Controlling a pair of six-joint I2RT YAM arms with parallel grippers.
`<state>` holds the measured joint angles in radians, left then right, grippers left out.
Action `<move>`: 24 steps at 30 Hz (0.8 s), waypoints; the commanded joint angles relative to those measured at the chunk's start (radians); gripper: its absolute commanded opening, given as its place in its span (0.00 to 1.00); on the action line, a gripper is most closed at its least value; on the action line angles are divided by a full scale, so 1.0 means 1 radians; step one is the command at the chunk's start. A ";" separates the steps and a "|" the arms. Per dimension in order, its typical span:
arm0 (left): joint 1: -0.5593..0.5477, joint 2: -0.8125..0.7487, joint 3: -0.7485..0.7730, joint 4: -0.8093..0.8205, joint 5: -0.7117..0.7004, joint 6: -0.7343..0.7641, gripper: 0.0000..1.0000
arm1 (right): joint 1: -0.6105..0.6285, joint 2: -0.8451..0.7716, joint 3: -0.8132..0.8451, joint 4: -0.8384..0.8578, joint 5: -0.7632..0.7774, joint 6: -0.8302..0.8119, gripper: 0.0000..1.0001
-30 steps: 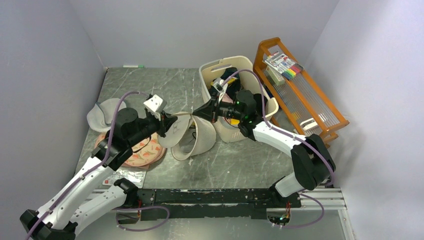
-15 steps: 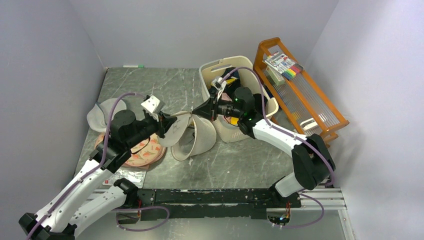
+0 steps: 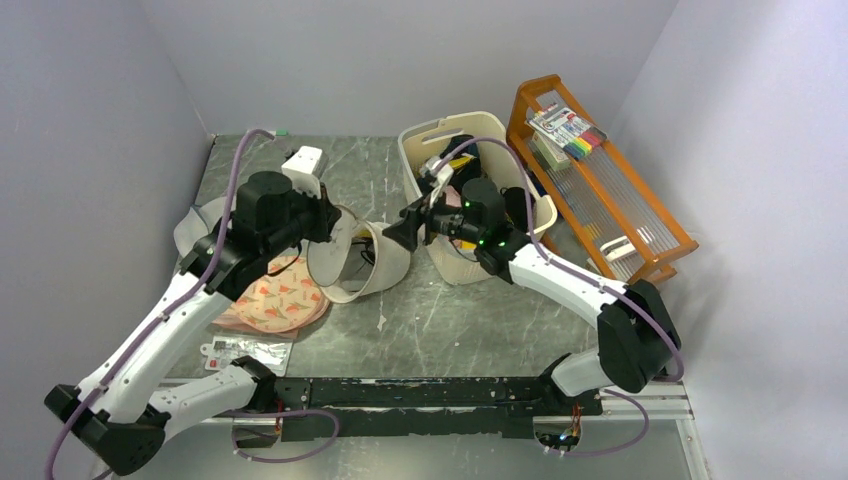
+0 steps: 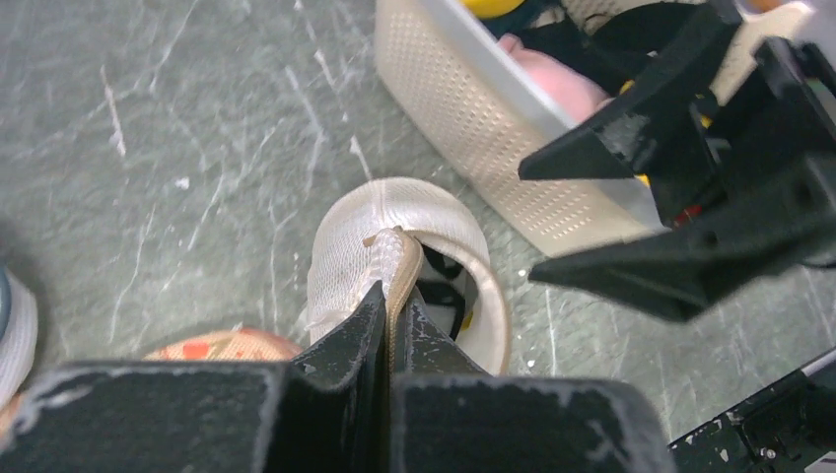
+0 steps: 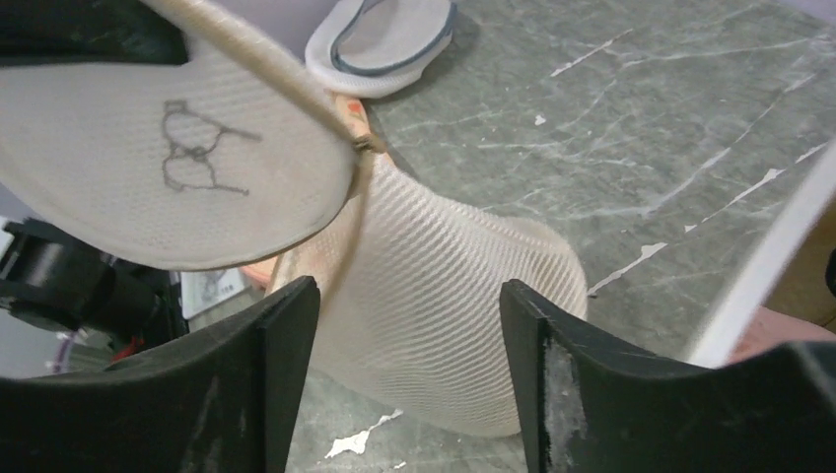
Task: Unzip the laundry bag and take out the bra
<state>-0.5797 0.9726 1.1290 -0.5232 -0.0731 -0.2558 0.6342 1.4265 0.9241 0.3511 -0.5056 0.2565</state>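
Note:
The cream mesh laundry bag stands half open on the table between both arms. My left gripper is shut on its zip rim and holds that edge up. In the left wrist view, a dark strap and a sliver of yellow of the bra show inside the opening; the rest is hidden. My right gripper is open just right of the bag. In the right wrist view, its fingers stand wide apart with the bag's mesh wall beyond them, and the flap with the black logo hangs above.
A cream basket full of clothes stands behind the right gripper. An orange wooden rack is at the far right. A pink printed bag and a grey bag lie under the left arm, with a flat packet nearer the front.
The right gripper has opened and let go of the bag's rim. The left gripper has swung back and to the left, pulling the bag with it.

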 commanded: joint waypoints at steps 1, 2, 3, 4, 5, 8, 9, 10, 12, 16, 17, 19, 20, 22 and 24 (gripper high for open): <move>0.001 0.066 0.105 -0.145 -0.097 -0.056 0.07 | 0.097 -0.019 0.052 -0.116 0.149 -0.134 0.70; 0.001 0.078 0.122 -0.159 -0.103 -0.063 0.07 | 0.121 -0.016 0.060 -0.133 0.175 -0.144 0.72; 0.001 0.086 0.139 -0.170 -0.111 -0.070 0.07 | 0.140 -0.011 0.063 -0.145 0.201 -0.143 0.73; 0.001 0.093 0.150 -0.177 -0.118 -0.076 0.07 | 0.156 -0.005 0.069 -0.156 0.227 -0.131 0.73; 0.001 0.096 0.156 -0.178 -0.126 -0.083 0.07 | 0.171 0.001 0.070 -0.169 0.256 -0.113 0.74; 0.002 0.101 0.163 -0.172 -0.143 -0.086 0.07 | 0.203 0.014 0.070 -0.195 0.342 -0.025 0.75; 0.001 0.101 0.164 -0.170 -0.147 -0.086 0.07 | 0.214 0.020 0.070 -0.207 0.380 0.013 0.75; 0.001 0.103 0.164 -0.169 -0.149 -0.086 0.07 | 0.226 0.030 0.093 -0.222 0.423 0.044 0.75; 0.001 0.102 0.166 -0.164 -0.151 -0.086 0.07 | 0.246 0.055 0.110 -0.249 0.481 0.098 0.75; 0.001 0.098 0.163 -0.153 -0.161 -0.123 0.07 | 0.297 0.119 0.149 -0.346 0.632 0.146 0.72; 0.001 0.098 0.163 -0.152 -0.163 -0.122 0.07 | 0.312 0.119 0.146 -0.353 0.682 0.143 0.69; 0.001 0.100 0.164 -0.157 -0.165 -0.120 0.07 | 0.332 0.111 0.127 -0.348 0.757 0.124 0.62; 0.001 0.100 0.165 -0.161 -0.168 -0.118 0.07 | 0.334 0.105 0.119 -0.349 0.774 0.119 0.59; 0.002 0.101 0.167 -0.169 -0.173 -0.113 0.07 | 0.335 0.103 0.104 -0.352 0.786 0.106 0.56; 0.001 0.102 0.169 -0.176 -0.182 -0.107 0.07 | 0.335 0.110 0.097 -0.364 0.778 0.092 0.51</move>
<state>-0.5797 1.0809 1.2560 -0.6876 -0.2222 -0.3599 0.9707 1.5406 1.0393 0.0193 0.1795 0.3618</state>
